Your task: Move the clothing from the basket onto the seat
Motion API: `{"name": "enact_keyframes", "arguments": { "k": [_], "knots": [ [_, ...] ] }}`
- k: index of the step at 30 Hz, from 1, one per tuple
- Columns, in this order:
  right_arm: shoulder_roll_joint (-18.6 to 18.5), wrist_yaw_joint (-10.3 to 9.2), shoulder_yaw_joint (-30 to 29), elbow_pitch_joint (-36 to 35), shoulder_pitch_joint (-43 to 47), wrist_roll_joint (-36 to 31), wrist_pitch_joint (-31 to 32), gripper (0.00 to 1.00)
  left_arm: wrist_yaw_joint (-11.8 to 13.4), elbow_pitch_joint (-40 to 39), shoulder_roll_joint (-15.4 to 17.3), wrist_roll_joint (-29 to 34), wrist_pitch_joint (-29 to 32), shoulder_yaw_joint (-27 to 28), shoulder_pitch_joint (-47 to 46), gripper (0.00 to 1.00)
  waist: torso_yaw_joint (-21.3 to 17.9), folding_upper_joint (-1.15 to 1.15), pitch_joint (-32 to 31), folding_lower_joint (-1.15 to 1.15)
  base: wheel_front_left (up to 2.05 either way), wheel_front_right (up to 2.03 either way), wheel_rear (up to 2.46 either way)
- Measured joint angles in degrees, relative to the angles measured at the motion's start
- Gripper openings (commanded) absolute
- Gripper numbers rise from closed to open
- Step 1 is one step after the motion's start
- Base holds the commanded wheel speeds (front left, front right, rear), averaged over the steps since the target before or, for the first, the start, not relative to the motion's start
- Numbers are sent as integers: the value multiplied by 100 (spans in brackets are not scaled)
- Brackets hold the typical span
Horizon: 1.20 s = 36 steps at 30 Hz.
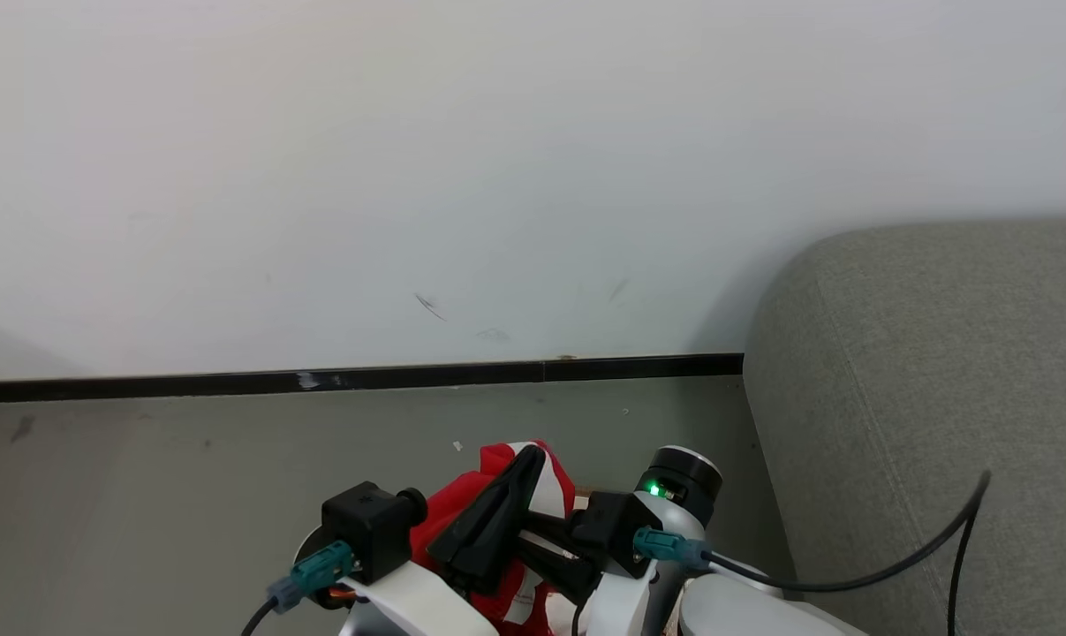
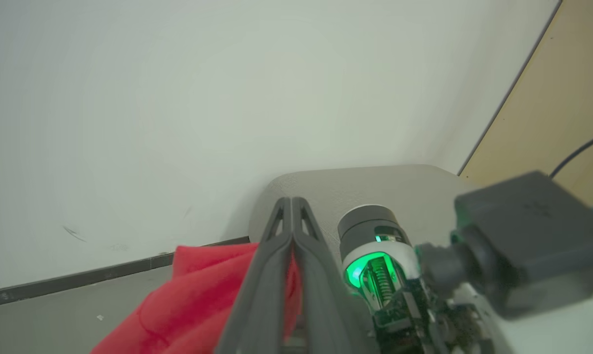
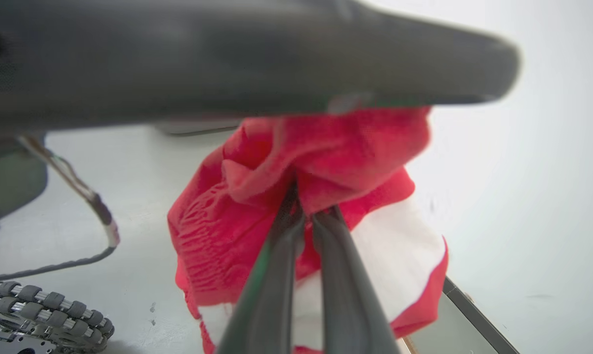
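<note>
The clothing (image 3: 335,147) is a crumpled bundle of bright red fabric with broad white panels, and one fold is finely puckered. It hangs above the grey floor (image 1: 188,468), near the rounded end of the grey-green sofa (image 1: 921,371). The right claw (image 3: 308,209) is pinched tight into a red fold. The left claw (image 2: 292,211) is also closed, with red fabric showing between its fingers.
</note>
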Motion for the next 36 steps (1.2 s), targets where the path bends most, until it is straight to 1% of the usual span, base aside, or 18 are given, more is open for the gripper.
{"name": "enact_keyframes", "arguments": {
  "k": [1,2,4,5,6,7,20,27,31,35,36],
  "knots": [
    [-9,0,-24,0,0,0,0,0,12,2,9,21,-1,23,1,20,-5,0,5,0,0,0,0],
    [-20,0,-40,-1,0,0,0,0,30,4,24,51,-9,41,1,31,-11,0,10,0,0,0,0],
    [-55,0,-60,-9,2,0,0,0,31,10,40,56,-26,56,1,45,-25,0,19,0,0,0,0],
    [-79,0,-71,-14,2,0,0,0,32,20,56,77,-29,66,1,59,-33,0,24,0,0,0,0],
    [-103,0,-93,-20,3,0,0,0,44,29,64,99,-35,71,2,83,-42,0,28,0,0,0,0],
    [-124,0,-126,-27,3,0,0,0,46,35,68,100,-47,79,2,100,-50,0,32,0,0,0,0],
    [-339,0,-620,-226,34,-3,0,0,45,116,200,246,-233,70,74,100,-205,0,75,0,0,0,0],
    [-452,0,-888,-371,227,-62,0,0,10,163,270,301,-334,41,77,100,-315,0,94,0,0,0,0],
    [-515,0,-1026,-428,332,-78,0,0,-56,177,315,394,-414,29,78,100,-399,0,108,0,0,0,0],
    [-576,0,-1192,-493,442,-140,0,0,-65,182,335,396,-472,18,79,100,-502,0,122,0,0,0,0],
    [-600,0,-1239,-512,474,-168,0,0,-113,183,348,397,-481,7,79,100,-532,0,126,0,0,0,0]
  ]
}}
